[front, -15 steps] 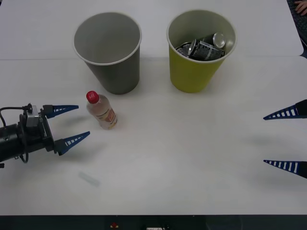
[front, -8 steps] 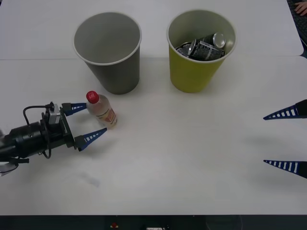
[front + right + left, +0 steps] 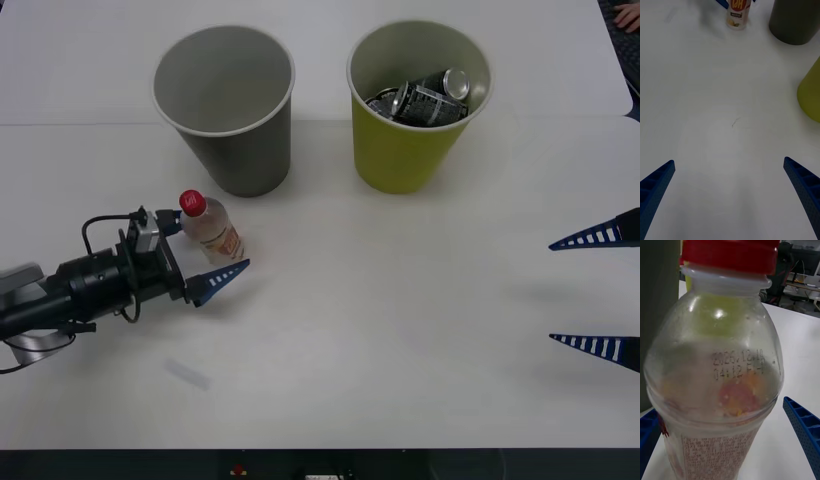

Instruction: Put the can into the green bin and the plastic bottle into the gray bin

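The plastic bottle (image 3: 211, 233) stands upright on the white table, red cap up, in front of the gray bin (image 3: 225, 105). My left gripper (image 3: 216, 246) is open with one finger on each side of the bottle; in the left wrist view the bottle (image 3: 715, 382) sits close between the blue fingers (image 3: 805, 425), with a gap on one side. The gray bin is empty. Black cans with silver ends lie inside the green bin (image 3: 405, 150). My right gripper (image 3: 552, 292) hangs open at the table's right side, far from both bins.
In the right wrist view the bottle (image 3: 738, 13), gray bin (image 3: 795, 22) and green bin (image 3: 812, 93) lie far ahead of the open right gripper (image 3: 729, 161). The white table (image 3: 380, 330) spreads between the two arms.
My left arm has pushed forward and to the right across the table, bringing its open fingers from beside the bottle to either side of it. The bottle, bins and right arm stayed still.
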### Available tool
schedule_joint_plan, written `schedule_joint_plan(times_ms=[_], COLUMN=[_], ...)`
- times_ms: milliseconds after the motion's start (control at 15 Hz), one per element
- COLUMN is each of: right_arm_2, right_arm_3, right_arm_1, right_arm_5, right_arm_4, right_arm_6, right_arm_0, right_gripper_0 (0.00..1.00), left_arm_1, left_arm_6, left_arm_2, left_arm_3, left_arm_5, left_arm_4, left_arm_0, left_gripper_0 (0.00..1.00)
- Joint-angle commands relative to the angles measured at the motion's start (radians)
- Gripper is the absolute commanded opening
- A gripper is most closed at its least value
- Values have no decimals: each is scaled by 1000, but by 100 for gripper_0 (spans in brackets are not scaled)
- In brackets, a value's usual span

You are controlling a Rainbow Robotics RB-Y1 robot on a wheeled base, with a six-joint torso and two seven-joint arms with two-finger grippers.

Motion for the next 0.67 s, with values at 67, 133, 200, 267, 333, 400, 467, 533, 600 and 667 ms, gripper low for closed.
schedule_joint_plan(times_ms=[67,133,200,267,333,400,467,533,600,667], right_arm_2=[0,0,0,0,0,0,0,0,0,0], right_arm_3=[0,0,0,0,0,0,0,0,0,0], right_arm_1=[0,0,0,0,0,0,0,0,0,0], right_arm_5=[0,0,0,0,0,0,0,0,0,0], right_arm_4=[0,0,0,0,0,0,0,0,0,0], right_arm_6=[0,0,0,0,0,0,0,0,0,0], right_arm_0=[0,0,0,0,0,0,0,0,0,0], right_gripper_0=[100,100,100,100,100,100,100,100,100,100], left_arm_1=[-1,0,-1,0,-1,2,6,19,26,40], left_arm_6=[0,0,2,5,6,9,12,20,28,44], left_arm_2=[0,0,0,0,2,3,5,5,11,48], left_arm_3=[0,0,-2,-2,-5,-6,-13,-20,-22,-25], left_arm_5=[1,1,1,1,1,1,1,1,-1,-10], left_arm_4=[-1,-1,-1,-1,-1,-1,-1,-2,-19,-70], left_arm_0=[0,0,0,0,0,0,0,2,3,11], left_gripper_0=[0,0,0,0,0,0,0,0,0,0])
